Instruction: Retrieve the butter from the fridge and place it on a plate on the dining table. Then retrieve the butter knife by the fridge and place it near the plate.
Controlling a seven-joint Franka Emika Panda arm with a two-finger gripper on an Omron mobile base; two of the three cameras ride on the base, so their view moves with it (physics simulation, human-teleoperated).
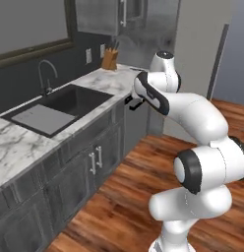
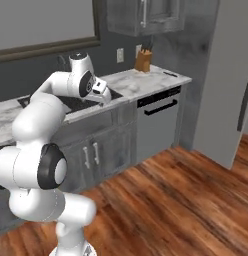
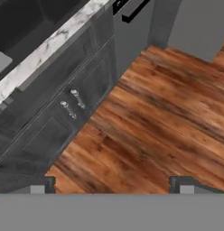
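Right base view gives us the largest thing first: the fridge [image 2: 218, 75], a tall grey block at the far right with its door standing open and a long dark handle along its edge. We judge the butter sits inside, still to be fetched. Next in size is the wooden floor [image 2: 171, 200], which separates the robot from the fridge. We take it the base has to drive closer before the arm can reach inside. Along the wall runs the marble counter [image 2: 141, 82] over grey cabinets [image 1: 70, 182], with the dark sink [image 1: 60, 106] set into it and a dishwasher [image 2: 158, 125] under the end nearest the fridge. The arm is folded in over the counter edge, likely tucked for travel rather than reaching. Its hand [image 3: 111, 184] points down at the floor and cabinet doors, with the two finger tips wide apart and nothing between them. A tan knife block [image 2: 142, 60] stands against the wall. On the counter corner beside the fridge lies a slim dark sliver that we take for the butter knife [image 2: 170, 74], handy for the second errand. We can read no brand, label or lettering on any of the surfaces.
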